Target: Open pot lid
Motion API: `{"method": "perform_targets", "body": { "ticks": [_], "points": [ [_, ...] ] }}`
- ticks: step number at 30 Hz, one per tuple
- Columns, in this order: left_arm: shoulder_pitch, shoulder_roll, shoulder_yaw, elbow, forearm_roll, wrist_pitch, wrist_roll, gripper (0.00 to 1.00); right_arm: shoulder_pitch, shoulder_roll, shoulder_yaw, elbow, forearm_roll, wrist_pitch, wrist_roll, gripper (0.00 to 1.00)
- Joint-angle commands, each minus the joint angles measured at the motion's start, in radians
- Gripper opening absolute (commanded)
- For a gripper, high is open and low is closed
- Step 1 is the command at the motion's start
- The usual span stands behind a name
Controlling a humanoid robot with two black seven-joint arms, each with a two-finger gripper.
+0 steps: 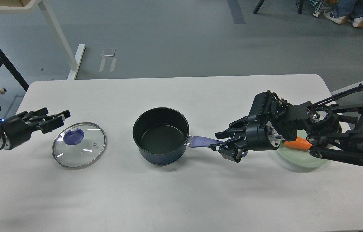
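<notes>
The dark navy pot (pixel 161 135) stands uncovered at the table's middle, its lavender-blue handle (pixel 202 141) pointing right. The glass lid (pixel 79 145) lies flat on the table to the pot's left, knob (pixel 73 137) up. My left gripper (pixel 54 118) is open and empty, hanging above and left of the lid, clear of it. My right gripper (pixel 215 140) straddles the handle's end with its fingers slightly apart; the upper finger stands off the handle.
A pale green glass plate (pixel 300 162) with an orange carrot (pixel 299 144) sits at the right, partly under my right arm. The white table (pixel 181 199) has bare room along its front and back. A white desk leg stands on the floor beyond the far left.
</notes>
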State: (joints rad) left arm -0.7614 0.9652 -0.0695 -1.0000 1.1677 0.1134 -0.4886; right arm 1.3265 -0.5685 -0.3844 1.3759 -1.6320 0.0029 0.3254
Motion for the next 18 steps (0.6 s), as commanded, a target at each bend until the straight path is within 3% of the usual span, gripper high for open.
{"method": "perform_targets", "body": {
  "ticks": [1,10,18],
  "points": [
    [-0.055,0.0,-0.004,0.009,-0.221,-0.078,0.0,0.99,-0.004,-0.017,0.056,-0.006,0.096,0.0,0.0,0.98],
    [-0.118,-0.022,-0.026,0.017,-0.718,-0.08,0.0,0.99,-0.045,-0.116,0.35,-0.083,0.443,0.0,0.004,0.99],
    [-0.147,-0.258,-0.105,0.138,-0.934,-0.093,0.0,0.99,-0.256,-0.14,0.659,-0.227,1.072,0.0,0.015,1.0]
  ]
}}
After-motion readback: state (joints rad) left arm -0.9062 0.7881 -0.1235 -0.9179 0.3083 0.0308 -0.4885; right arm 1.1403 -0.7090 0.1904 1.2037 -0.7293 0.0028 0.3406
